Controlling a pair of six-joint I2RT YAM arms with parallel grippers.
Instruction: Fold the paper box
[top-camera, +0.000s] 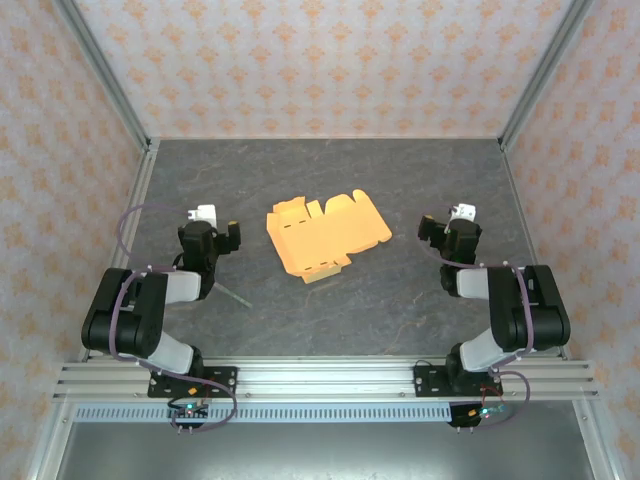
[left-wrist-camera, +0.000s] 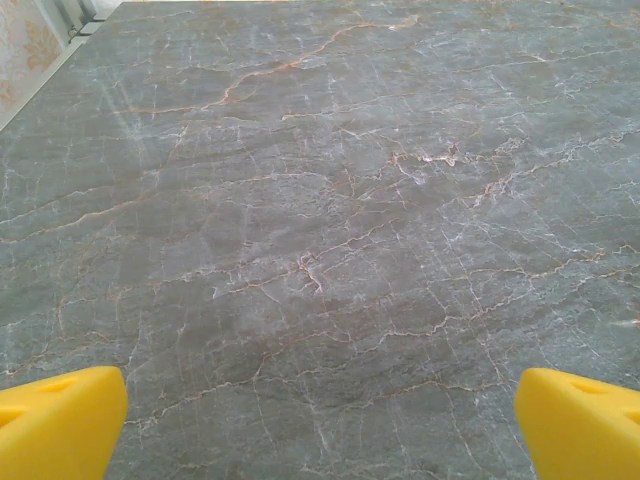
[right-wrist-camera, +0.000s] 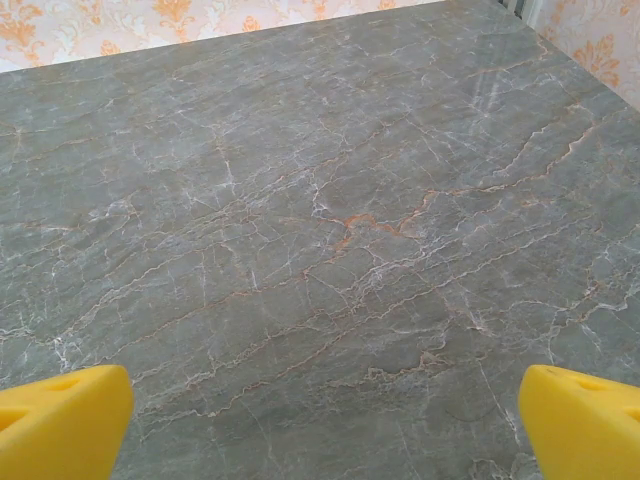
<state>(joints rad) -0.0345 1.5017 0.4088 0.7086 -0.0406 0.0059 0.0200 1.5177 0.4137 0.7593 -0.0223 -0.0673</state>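
The left claw (left-wrist-camera: 320, 430) is spread wide and empty above the tabletop (left-wrist-camera: 320, 200). The paper box (top-camera: 326, 235) lies flat, unfolded, at the overhead frame's centre. The right claw (right-wrist-camera: 320, 430) is equally spread and empty. Folding looks unstarted; next, both claws likely need to reach inward for a flap.

The wrist pictures' lower edges cut off the yellow fingers (left-wrist-camera: 60, 425) of the left hand (left-wrist-camera: 320, 430) and right hand (right-wrist-camera: 322, 425). From above, the paper box (top-camera: 325, 233) at the middle of the counter (top-camera: 420, 180) is too small to read its creases.
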